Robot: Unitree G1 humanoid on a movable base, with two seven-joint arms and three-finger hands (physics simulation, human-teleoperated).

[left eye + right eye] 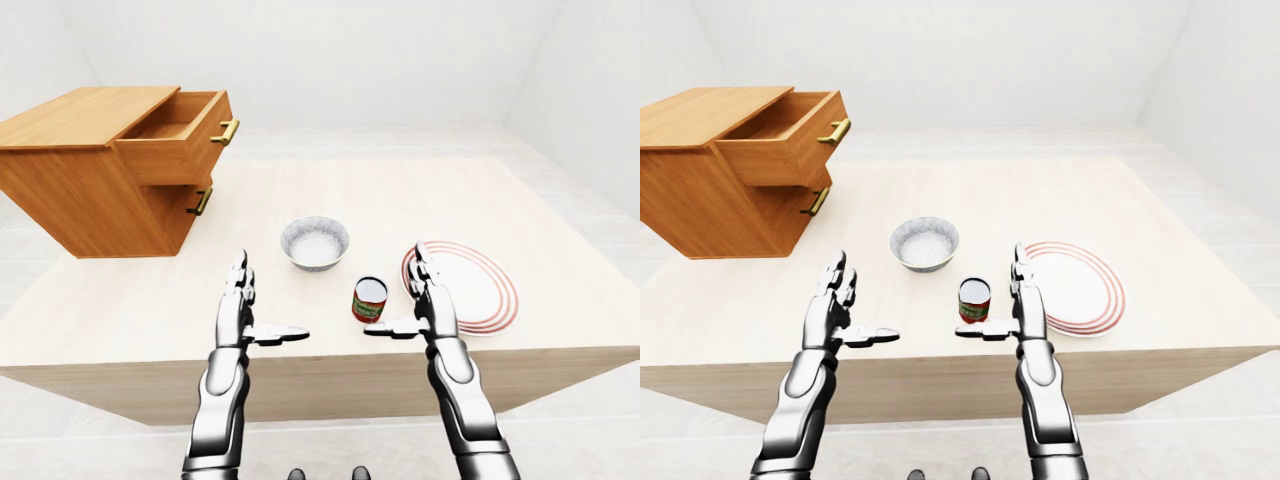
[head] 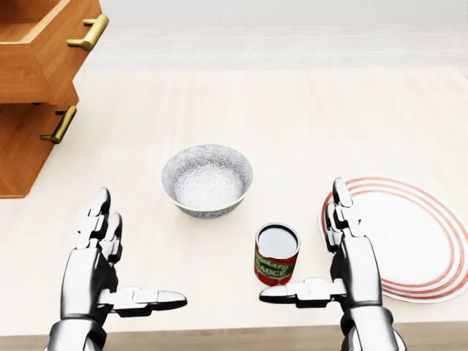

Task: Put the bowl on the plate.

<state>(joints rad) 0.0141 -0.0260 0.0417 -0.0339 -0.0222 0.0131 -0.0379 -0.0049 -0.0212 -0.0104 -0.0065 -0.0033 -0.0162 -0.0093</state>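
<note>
**Bowl** (image 2: 208, 179): grey-white and patterned, standing upright on the pale wooden table (image 2: 307, 110) with its mouth up. It is round, so it has no long axis to speak of. In the head view it sits a little left of centre, and nothing touches it.

**Plate** (image 2: 428, 245): white with red rings at the rim, lying flat on the table. It is at the right of the head view, well apart from the bowl.

**Left hand** (image 2: 88, 274): spread wide open and holding nothing. Its fingers (image 2: 102, 216) point up the view and its thumb (image 2: 150, 298) points right. It is below and left of the bowl, clear of it.

**Right hand** (image 2: 358, 267): also spread wide open and empty. Its fingers (image 2: 340, 208) point up the view and its thumb (image 2: 292, 292) points left. Its fingers overlap the plate's left rim in the picture, but I cannot tell whether they touch it.

**Tomato sauce can** (image 2: 277, 254): red label with a green band, dark top, standing upright. It is below and between the bowl and the plate, just beside the right thumb's tip. It stands near the straight path from bowl to plate, on its lower side.

**Wooden drawer cabinet** (image 1: 90, 170): stands on the table's upper-left part in the left-eye view, well apart from the bowl. Its upper drawer (image 1: 175, 135) is pulled out and the lower one is nearly closed. Each has a brass handle (image 2: 89, 33).
</note>
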